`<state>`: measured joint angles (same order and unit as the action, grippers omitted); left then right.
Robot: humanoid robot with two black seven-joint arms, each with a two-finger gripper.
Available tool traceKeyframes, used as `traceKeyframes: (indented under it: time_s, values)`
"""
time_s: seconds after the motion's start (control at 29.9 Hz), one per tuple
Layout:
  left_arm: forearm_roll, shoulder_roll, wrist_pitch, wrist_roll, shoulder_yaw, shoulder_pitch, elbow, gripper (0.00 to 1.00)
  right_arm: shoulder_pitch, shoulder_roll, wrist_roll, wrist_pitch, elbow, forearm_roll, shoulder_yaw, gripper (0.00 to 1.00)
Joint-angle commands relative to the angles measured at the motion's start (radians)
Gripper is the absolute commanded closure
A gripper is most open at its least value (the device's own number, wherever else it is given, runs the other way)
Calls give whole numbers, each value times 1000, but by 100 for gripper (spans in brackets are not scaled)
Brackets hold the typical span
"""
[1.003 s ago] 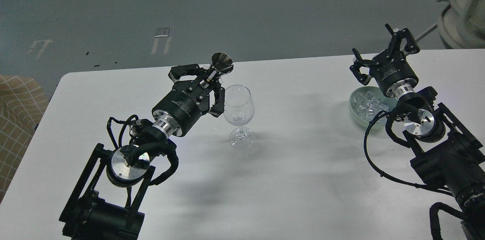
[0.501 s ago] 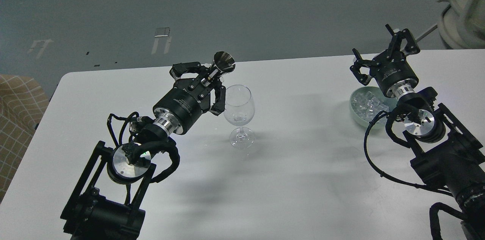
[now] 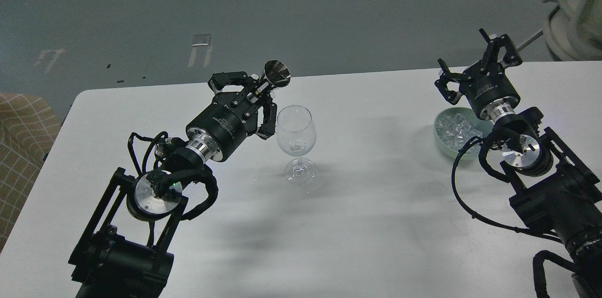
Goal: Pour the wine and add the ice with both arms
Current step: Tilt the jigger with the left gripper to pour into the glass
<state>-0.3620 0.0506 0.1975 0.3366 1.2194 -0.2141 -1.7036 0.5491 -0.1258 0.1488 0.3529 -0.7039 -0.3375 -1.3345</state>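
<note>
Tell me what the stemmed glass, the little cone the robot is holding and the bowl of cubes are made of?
The wine glass looks like clear glass: see-through with bright glints. The cone-shaped cup in the left gripper seems polished metal, mirror-shiny. The bowl looks like pale green frosted glass or plastic; its ice cubes look clear and glassy, material uncertain.

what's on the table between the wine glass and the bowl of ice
Nothing: in the head view, the white table is bare between the glass and the bowl, crossed only by faint shadows.

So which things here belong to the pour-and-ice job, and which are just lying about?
Job: wine glass; metal cup in the left hand; ice in the bowl; open right hand.
Lying about: checked cloth; white machine.
</note>
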Motion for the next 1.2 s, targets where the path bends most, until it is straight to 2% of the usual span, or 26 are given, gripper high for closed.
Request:
traceKeyframes:
  time_s: [0.0,0.33,0.8,1.0,1.17]
  values:
    - [-20,5,-1,8,0,-28,-5,92,0,-1,0,0,0,0,0,0]
    - [-81,70,-81,16,-1,-44,21,92,-3,-6,0,3,1,0,-3,0]
    - [-101,64,-87,24,-3,-57,16,92,-3,-15,0,5,-2,3,-5,0]
    - [-121,66,-89,24,-69,-70,12,92,-3,-9,0,5,-5,3,-5,0]
    - [-127,71,-95,24,-70,-82,19,92,0,-11,0,3,-5,3,-8,0]
